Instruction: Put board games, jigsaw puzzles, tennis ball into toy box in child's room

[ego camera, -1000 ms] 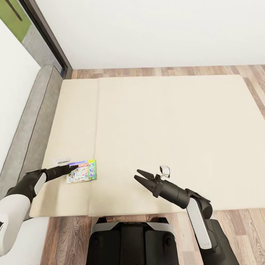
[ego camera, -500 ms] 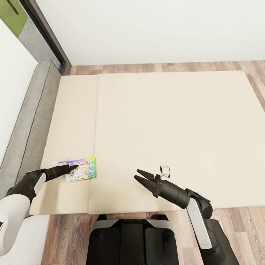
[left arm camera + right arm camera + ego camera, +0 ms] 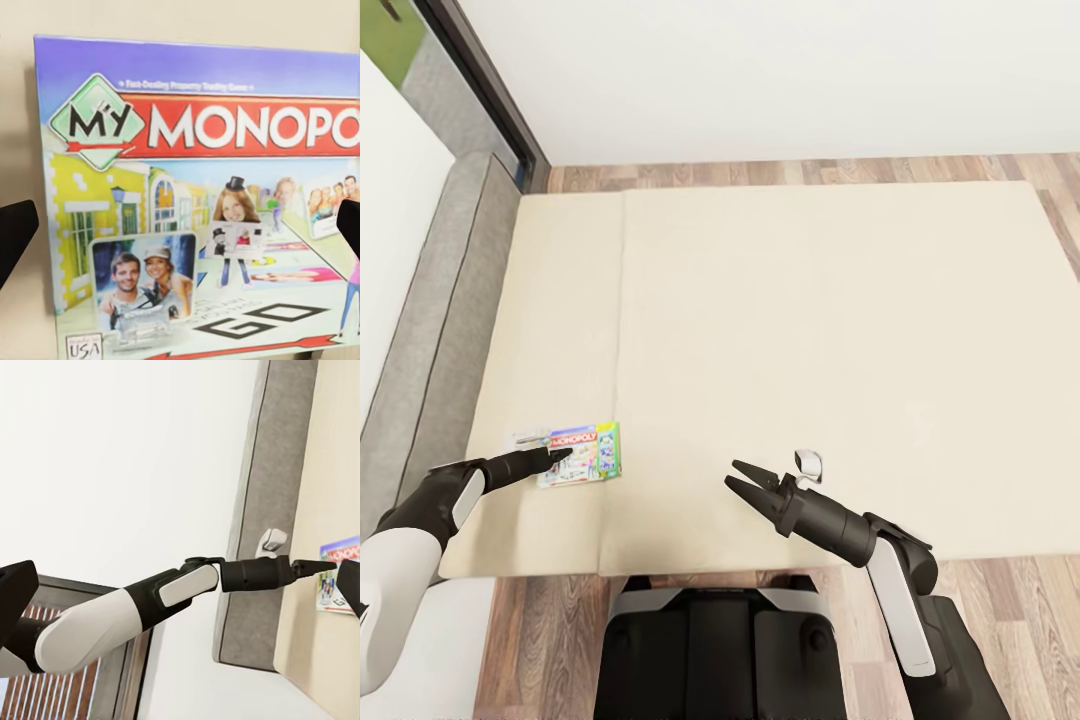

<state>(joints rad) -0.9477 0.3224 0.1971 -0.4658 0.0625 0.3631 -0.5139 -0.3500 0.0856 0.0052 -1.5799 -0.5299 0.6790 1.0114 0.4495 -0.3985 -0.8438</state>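
bed (image 3: 810,330): cream mattress, grey frame along its left side
game (image 3: 580,454): Monopoly box lying flat near the mattress's front left corner
left gripper (image 3: 557,456): fingers apart, tips over the game's left edge, nothing held
right gripper (image 3: 738,477): fingers apart, empty, above the bed's front edge, well apart from the game

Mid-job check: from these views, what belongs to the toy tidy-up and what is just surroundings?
Job:
- Monopoly board game, lying flat on the bed
- left tool, over the game's left edge
- right tool, open, over bare mattress

Surroundings:
- grey bed frame
- wood floor
- white wall
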